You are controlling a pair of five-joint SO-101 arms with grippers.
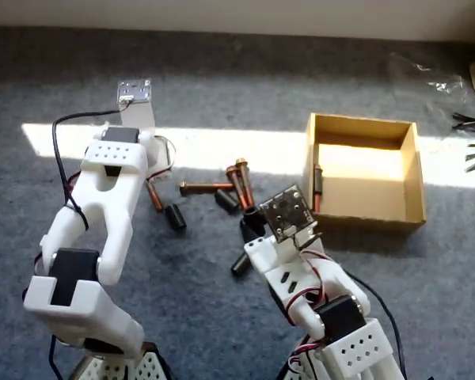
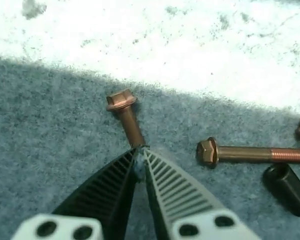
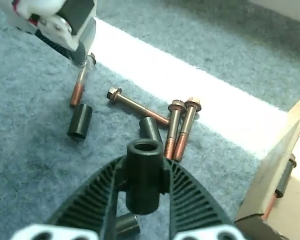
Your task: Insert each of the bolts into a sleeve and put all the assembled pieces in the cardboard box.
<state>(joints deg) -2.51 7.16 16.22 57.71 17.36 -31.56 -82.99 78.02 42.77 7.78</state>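
My left gripper [image 2: 139, 152] is shut and empty above the shank of a copper bolt [image 2: 126, 117] that lies on the grey carpet, its head pointing away from the fingers. The same bolt [image 1: 153, 195] lies beside the left arm in the high view. My right gripper [image 3: 144, 164] is shut on a black sleeve [image 3: 142, 185], held upright with its bore facing up. Three loose bolts [image 3: 176, 127] and two loose sleeves [image 3: 80, 120] lie beyond it. The cardboard box [image 1: 412, 178] stands to the right, with one assembled piece [image 1: 317, 190] against its left wall.
More sleeves [image 1: 174, 216] [image 1: 226, 200] [image 1: 241, 264] lie on the carpet between the arms. A single bolt [image 1: 206, 188] and a pair of bolts [image 1: 239, 184] rest near the sunlit strip. A plastic bag [image 1: 427, 75] and dark ties [image 1: 471, 123] lie at the back right.
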